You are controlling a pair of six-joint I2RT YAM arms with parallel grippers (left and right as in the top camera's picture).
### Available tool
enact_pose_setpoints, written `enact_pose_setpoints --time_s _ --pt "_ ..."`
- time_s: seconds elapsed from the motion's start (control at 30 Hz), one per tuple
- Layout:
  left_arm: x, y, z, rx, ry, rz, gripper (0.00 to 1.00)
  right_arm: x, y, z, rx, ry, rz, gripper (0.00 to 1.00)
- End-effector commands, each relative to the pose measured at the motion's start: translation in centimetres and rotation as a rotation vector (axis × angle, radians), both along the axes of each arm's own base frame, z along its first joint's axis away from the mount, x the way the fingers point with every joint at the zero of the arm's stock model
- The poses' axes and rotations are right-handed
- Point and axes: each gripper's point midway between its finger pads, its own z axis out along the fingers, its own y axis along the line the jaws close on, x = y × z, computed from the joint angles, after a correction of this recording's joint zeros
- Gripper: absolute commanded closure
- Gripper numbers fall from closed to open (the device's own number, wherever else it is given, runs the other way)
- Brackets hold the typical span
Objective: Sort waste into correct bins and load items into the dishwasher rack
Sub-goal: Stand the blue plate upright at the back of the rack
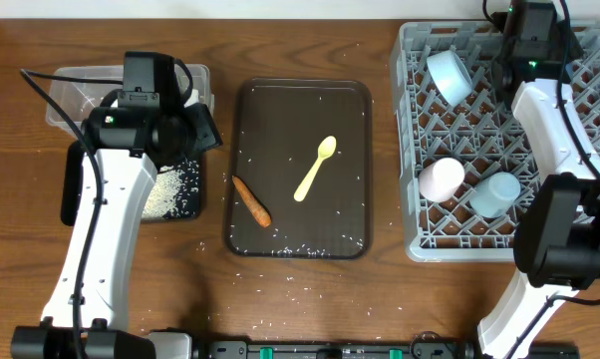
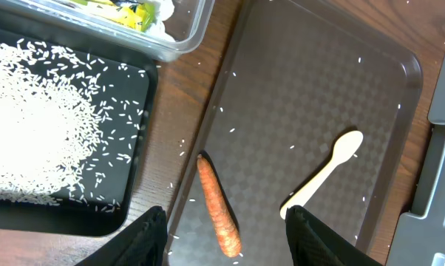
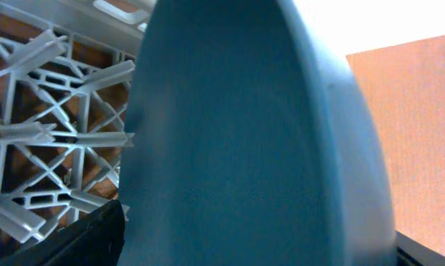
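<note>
My left pincer (image 2: pixel 224 222) hangs half open and empty, with the carrot (image 2: pixel 216 210) lying straight under the gap between its fingers (image 2: pixel 145 236). The carrot rests on the brown tray (image 2: pixel 318 81), close inside that tray's left rim. The spoon (image 2: pixel 322 177) lies slantwise to the right, its handle end almost at my right-hand finger and its bowl end pointing away. Ahead of the pincer the tray floor is open, dotted with a few grains. To the left only a narrow strip of worktop (image 2: pixel 182 111) parts the brown tray from the black tray (image 2: pixel 8 214), where the rice (image 2: pixel 38 111) is heaped. Ahead and to the left stands the tub (image 2: pixel 189 33), its corner just beside the black tray, holding napkins (image 2: pixel 162 15) and the wrapper (image 2: pixel 130 15). Past the brown tray's right rim comes the grey edge of the rack (image 2: pixel 437 170). My right pincer (image 3: pixel 252 244) is at the rack's far side, and the dish (image 3: pixel 245 133) fills about half of its view. The dish stands on edge, tilted, between my fingers (image 3: pixel 78 236), with upright pegs close on its left. I cannot tell whether those fingers press it or merely flank it. To the left of this pincer the bowl (image 1: pixel 448 76) lies tipped among the pegs. The pink cup (image 1: pixel 442 179) and blue cup (image 1: pixel 496 193) sit well back from it, near the rack's front edge.
</note>
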Motion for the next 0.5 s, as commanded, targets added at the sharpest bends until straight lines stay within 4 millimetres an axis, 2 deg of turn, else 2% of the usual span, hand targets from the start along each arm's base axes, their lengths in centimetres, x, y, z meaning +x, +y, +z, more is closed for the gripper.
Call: enact_pose_setpoints --time_s 0.0,0.1,0.2,0.4,0.47 --pt "-0.1 0.3 -0.5 0.005 0.015 0.016 0.46 -0.1 -0.6 -2.0 0.086 -0.019 -0.028 0.15" --pt "-0.1 0.3 -0.4 0.005 0.015 0.016 0.46 -0.5 -1.4 -1.1 0.142 -0.068 -0.052 0.14" --pt "-0.1 0.3 -0.4 0.005 0.015 0.016 0.46 -0.8 -1.2 -0.3 0.24 -0.099 -0.025 0.12" --pt "-0.1 0.3 -0.4 0.005 0.015 0.016 0.46 -1.7 2.6 2.9 0.436 -0.132 0.143 0.05" --pt "-0.1 0.3 -0.4 0.005 0.015 0.016 0.46 -2.2 3.1 4.1 0.466 -0.157 0.149 0.01"
